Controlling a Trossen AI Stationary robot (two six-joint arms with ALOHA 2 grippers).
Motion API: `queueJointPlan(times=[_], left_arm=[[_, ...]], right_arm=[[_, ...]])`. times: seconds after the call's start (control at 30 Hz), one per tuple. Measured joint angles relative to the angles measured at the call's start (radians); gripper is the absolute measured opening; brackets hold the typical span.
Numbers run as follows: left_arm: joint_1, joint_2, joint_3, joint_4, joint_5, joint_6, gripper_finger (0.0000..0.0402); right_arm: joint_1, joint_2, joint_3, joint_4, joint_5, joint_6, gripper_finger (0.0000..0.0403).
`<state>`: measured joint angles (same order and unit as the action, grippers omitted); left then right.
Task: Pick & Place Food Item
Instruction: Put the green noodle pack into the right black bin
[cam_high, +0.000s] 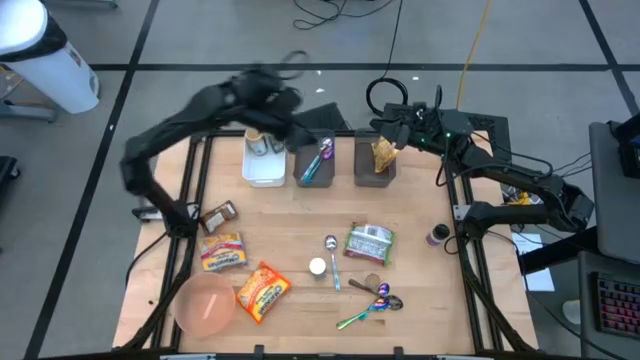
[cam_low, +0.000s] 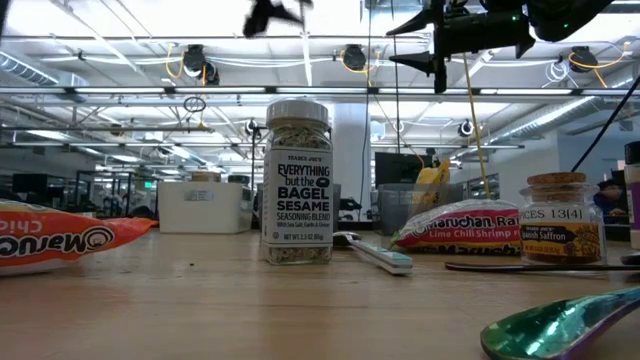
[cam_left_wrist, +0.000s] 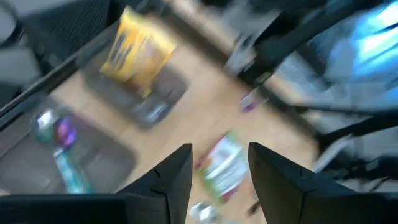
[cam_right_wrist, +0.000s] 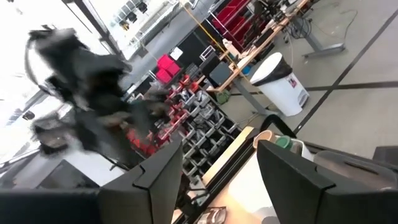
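Food items lie on the wooden table (cam_high: 420, 290): two orange ramen packets (cam_high: 222, 250) (cam_high: 262, 290), a green packet (cam_high: 368, 243) and a brown bar (cam_high: 220, 213). Three bins stand at the far edge. The white bin (cam_high: 262, 172) holds two jars, the middle grey bin (cam_high: 315, 165) holds two utensils, and the right grey bin (cam_high: 375, 172) holds a yellow packet (cam_high: 383, 152). My left gripper (cam_left_wrist: 221, 168) is high above the white and middle bins, blurred, open and holding nothing. My right gripper (cam_right_wrist: 214, 174) hangs open above the right grey bin, also holding nothing.
A pink bowl (cam_high: 205, 303) sits at the near left corner. A seasoning jar (cam_low: 298, 182), a spoon (cam_high: 332, 258), iridescent spoons (cam_high: 372, 305) and a small saffron jar (cam_low: 560, 218) stand mid-table and to the right. Bare wood lies between the bins and the packets.
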<state>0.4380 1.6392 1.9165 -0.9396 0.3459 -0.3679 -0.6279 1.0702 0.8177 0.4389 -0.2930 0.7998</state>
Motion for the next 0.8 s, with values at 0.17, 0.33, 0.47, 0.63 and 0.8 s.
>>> queueJointPlan(times=[0.17,0.33,0.47,0.63,0.8], left_arm=[[-0.085,-0.215,-0.085,0.152,-0.078,-0.061,0.0163],[-0.168,-0.437,-0.299,0.291,-0.236,-0.08,0.0163],[-0.188,-0.592,-0.498,0.327,-0.3,-0.08,0.0163],[-0.189,-0.749,-0.715,0.369,-0.28,-0.082,0.0163],[-0.213,-0.821,-0.892,0.376,-0.269,-0.114,0.0163]], right_arm=[[0.028,0.0,0.0,-0.002,0.007,0.004,0.0201],[0.089,0.0,0.0,-0.001,0.117,0.004,0.0201],[0.151,0.0,0.0,0.006,0.257,0.0,0.0201],[0.224,0.014,0.0,0.005,0.423,-0.006,0.0201],[0.295,0.05,0.0,0.006,0.522,-0.004,0.0201]])
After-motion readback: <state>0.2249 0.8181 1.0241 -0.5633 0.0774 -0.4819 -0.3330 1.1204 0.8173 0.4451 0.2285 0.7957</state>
